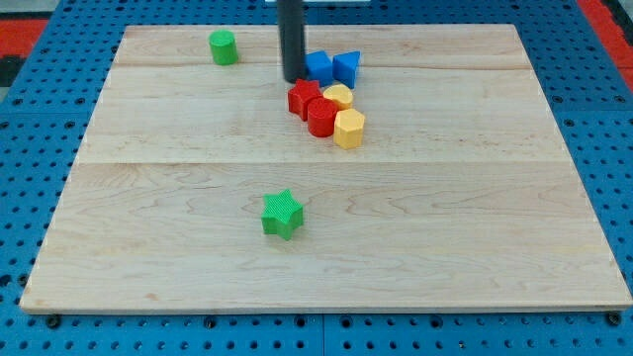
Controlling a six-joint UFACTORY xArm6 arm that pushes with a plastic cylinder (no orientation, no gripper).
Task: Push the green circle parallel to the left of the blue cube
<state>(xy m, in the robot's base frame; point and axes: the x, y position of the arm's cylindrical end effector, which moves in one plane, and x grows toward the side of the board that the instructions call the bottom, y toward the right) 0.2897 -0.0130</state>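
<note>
The green circle (224, 46) stands near the view's top left of the wooden board (178, 198). The blue cube (318, 67) sits at the top centre, with a second blue block (346, 67) touching its right side. My tip (294, 79) is down on the board just left of the blue cube, about touching it, and well to the right of the green circle. The rod hides part of the cube's left edge.
Just below the blue blocks lies a tight cluster: a red block (304, 98), a second red block (322, 118), a yellow block (338, 96) and a yellow hexagon (349, 129). A green star (282, 214) lies alone lower down, left of centre.
</note>
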